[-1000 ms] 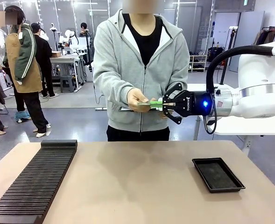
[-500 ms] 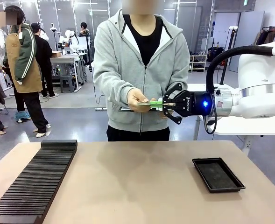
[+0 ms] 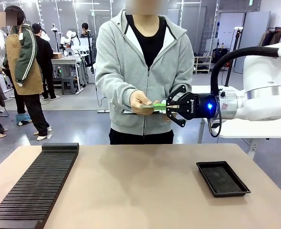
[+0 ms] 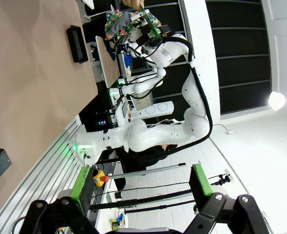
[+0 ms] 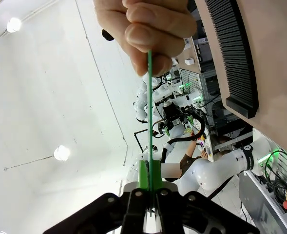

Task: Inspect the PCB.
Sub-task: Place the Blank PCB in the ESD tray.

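so the white right arm [image 3: 266, 98] comes in level from the side, wrist horizontal, and its black two-finger right gripper [image 3: 168, 106] has the green pads pinched tight on the thin green PCB [image 3: 157, 104]. black left gripper [image 4: 141, 181] sits with fingers spread wide, nothing between them.

I see the PCB [image 3: 157, 105], a thin green board, held flat and level in mid-air at the person's waist, 1 end pinched by the right gripper [image 3: 168, 106], the other in the person's hand [image 3: 140, 101].
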